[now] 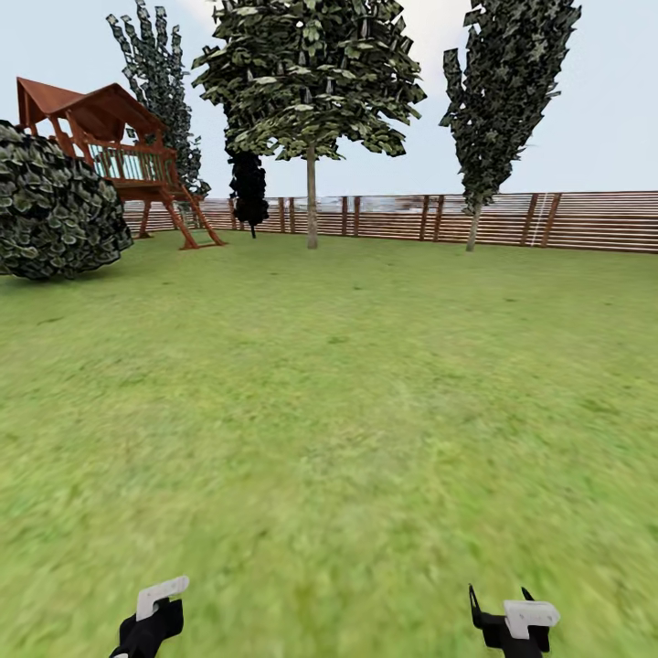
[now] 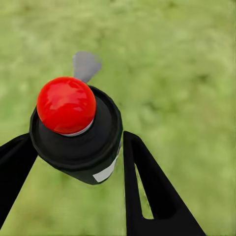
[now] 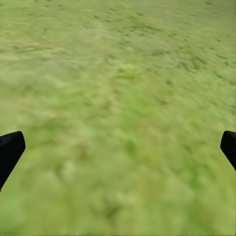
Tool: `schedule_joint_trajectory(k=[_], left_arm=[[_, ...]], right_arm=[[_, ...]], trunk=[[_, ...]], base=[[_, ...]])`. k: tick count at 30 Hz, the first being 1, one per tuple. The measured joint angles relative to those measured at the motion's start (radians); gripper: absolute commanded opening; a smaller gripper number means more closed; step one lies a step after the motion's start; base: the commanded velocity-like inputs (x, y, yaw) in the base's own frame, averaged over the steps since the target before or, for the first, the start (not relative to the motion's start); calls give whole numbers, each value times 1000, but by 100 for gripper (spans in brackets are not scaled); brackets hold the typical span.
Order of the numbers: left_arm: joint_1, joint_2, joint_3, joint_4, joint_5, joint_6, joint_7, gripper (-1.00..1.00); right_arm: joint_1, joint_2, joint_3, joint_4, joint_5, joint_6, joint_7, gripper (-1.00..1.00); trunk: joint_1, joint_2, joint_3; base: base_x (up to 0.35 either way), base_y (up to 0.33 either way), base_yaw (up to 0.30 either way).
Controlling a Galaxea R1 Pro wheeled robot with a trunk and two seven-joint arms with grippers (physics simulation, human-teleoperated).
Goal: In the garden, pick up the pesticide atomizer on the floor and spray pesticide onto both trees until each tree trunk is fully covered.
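Observation:
The pesticide atomizer (image 2: pixel 73 147), a black sprayer with a red knob and a pale strip, sits between the black fingers of my left gripper (image 2: pixel 78 140), which is shut on it above the grass floor (image 2: pixel 177 73). In the head view my left gripper (image 1: pixel 151 621) is at the bottom edge, low over the lawn. My right gripper (image 1: pixel 512 621) is open with only grass between its fingers (image 3: pixel 11 150). Far ahead by the fence stands a tree (image 1: pixel 311 82) with a bare straight trunk (image 1: pixel 312 210). A second, narrower tree (image 1: pixel 507 91) stands to its right.
A brown slatted fence (image 1: pixel 585 221) closes the far side of the lawn. A wooden play tower (image 1: pixel 110 146) and a big round bush (image 1: pixel 55 206) stand at the left. A dark thin conifer (image 1: pixel 248 187) is beside the middle tree. Open grass (image 1: pixel 347 411) stretches ahead.

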Motion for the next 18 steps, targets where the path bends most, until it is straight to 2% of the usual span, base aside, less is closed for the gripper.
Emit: schedule_joint_trajectory(k=[18], left_arm=[[0, 0, 0, 0, 0, 0, 0, -100]], right_arm=[[0, 0, 0, -1, 0, 0, 0, 100]], trunk=[[0, 0, 0]], base=[[331, 0, 0]])
